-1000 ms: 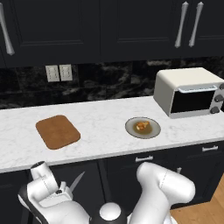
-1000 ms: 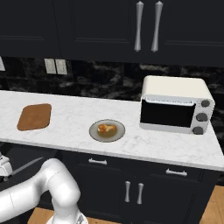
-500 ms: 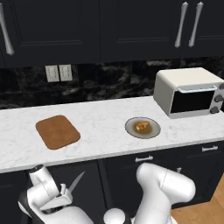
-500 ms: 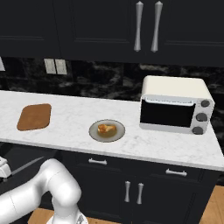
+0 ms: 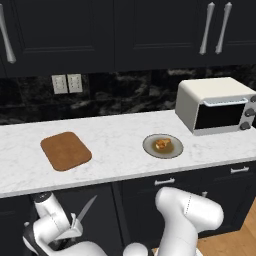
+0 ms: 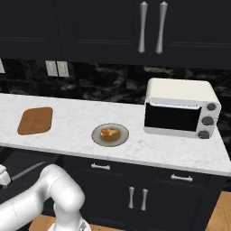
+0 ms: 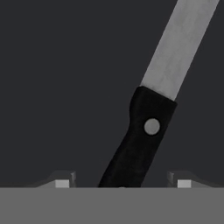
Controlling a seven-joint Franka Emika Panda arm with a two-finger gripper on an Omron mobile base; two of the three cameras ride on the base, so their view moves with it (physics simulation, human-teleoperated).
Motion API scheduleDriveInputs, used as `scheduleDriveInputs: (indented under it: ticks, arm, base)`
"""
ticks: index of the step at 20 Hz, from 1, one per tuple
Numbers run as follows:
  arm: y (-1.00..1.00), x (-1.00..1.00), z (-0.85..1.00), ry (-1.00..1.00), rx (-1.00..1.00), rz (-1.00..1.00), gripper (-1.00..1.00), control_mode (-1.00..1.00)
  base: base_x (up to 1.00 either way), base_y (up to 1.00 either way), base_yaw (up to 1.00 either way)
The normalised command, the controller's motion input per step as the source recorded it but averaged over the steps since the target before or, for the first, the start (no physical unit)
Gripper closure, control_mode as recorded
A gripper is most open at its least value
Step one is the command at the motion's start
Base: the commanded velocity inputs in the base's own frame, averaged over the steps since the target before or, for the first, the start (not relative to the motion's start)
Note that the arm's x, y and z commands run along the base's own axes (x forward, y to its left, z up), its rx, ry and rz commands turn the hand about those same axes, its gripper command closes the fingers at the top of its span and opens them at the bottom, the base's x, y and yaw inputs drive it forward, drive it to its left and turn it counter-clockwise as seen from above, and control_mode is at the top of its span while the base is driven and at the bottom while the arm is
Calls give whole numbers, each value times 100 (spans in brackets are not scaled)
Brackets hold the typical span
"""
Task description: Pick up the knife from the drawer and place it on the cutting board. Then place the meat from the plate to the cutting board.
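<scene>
Two finger tips flank the knife handle down in the drawer

Two small grey finger tips of the gripper stand either side of the knife in the hand view, with clear space between each tip and the black handle, so the jaws are apart and not pressing on it. The handle runs up between them, one silver rivet showing, and the grey blade goes on toward the upper right over the dark drawer floor. Whether the knife is lifted or lying flat cannot be told.

In the left base view the blade pokes up at a slant below the counter edge, just beside the white wrist at the lower left. In the right base view it shows as a thin grey sliver at the lower left, under the counter.

On the counter the cutting board lies bare at the left. The plate sits well apart to its right, the meat on its middle. A white toaster oven stands at the right end, near the plate. Two wall sockets sit on the black backsplash above the board.

No brand, label or lettering can be read on anything
</scene>
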Motion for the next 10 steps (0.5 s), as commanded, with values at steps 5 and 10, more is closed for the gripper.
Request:
scheduleDriveInputs:
  ticks: [5, 10]
  arm:
    - [0, -6, -59, -1, 0, 0, -100, -100]
    - [0, -2, -30, 0, 0, 0, 100, -100]
  base:
    - [0, 0, 0]
    - [0, 0, 0]
